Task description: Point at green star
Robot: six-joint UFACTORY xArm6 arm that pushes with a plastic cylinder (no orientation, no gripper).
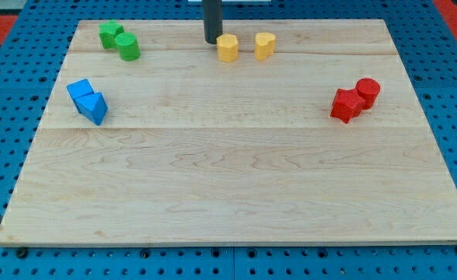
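— Green star-shaped block [109, 33] sits at the wooden tabletop's [236, 187] ten o'clock corner, touching a green cylinder [127, 47]. Where's my tip [212, 41]?

— Twelve o'clock, just beside the yellow block [227, 47]; no hand fitted. Approach step: slide toward nine o'clock, stopping short.

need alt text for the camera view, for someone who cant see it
My tip rests at the top of a wooden board, just left of two yellow blocks. Green blocks sit top left, blue left, red right.
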